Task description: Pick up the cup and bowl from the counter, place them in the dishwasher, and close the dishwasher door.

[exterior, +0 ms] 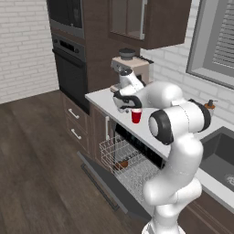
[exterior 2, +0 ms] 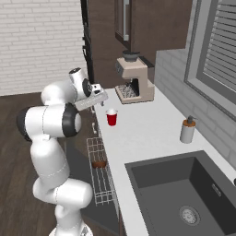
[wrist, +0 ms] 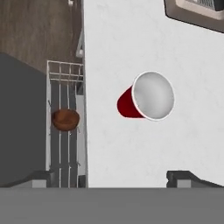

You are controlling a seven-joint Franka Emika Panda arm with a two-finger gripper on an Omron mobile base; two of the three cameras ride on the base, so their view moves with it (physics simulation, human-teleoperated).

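We find the two-finger tool [wrist: 112, 177] released, jaws spread wide and empty, poised above the light grey tabletop [wrist: 192, 131]. Just ahead of it the small red tapered cup [wrist: 146, 98] stands upright near the tabletop edge. The small brown wooden bowl [wrist: 65, 119] already rests in the white wire rack [wrist: 65, 72] of the open dishwasher [exterior: 125, 164]. We judge an off-centre descent could tip the cup over the edge.

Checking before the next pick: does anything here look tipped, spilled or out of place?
Nothing stands out. The cup stands upright on the counter, empty, nothing spilled around it. The bowl sits right way up in the dishwasher rack, with the dishwasher door folded down as expected.
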